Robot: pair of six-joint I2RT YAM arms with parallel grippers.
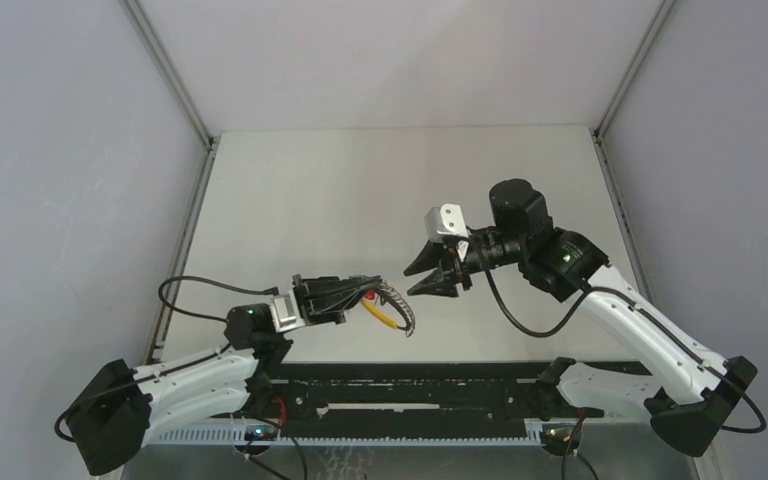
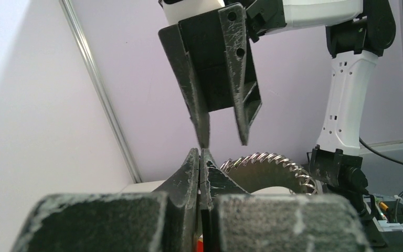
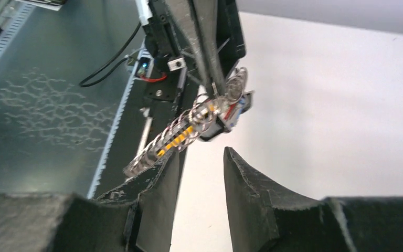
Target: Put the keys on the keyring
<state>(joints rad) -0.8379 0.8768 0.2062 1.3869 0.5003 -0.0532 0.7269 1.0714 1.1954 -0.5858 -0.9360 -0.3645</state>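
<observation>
My left gripper (image 1: 363, 296) is shut on the keyring (image 1: 396, 310), a coiled grey loop with a yellow section that hangs from its tips above the table's front. In the right wrist view the keyring (image 3: 181, 134) runs down-left from the left gripper's fingers (image 3: 210, 58), with small red and blue pieces (image 3: 236, 113) and a round metal ring beside the grip. I cannot make out single keys. My right gripper (image 1: 430, 276) stands open just right of the keyring, nothing between its fingers (image 3: 160, 189). From the left wrist, the coil (image 2: 273, 167) arcs behind my closed fingertips (image 2: 191, 163).
The white table (image 1: 360, 190) is boxed in by grey walls with metal corner posts (image 1: 175, 85). A black rail (image 1: 410, 385) with cables runs along the near edge between the two arm bases. The right arm's white links (image 2: 343, 100) stand well to the right of the keyring.
</observation>
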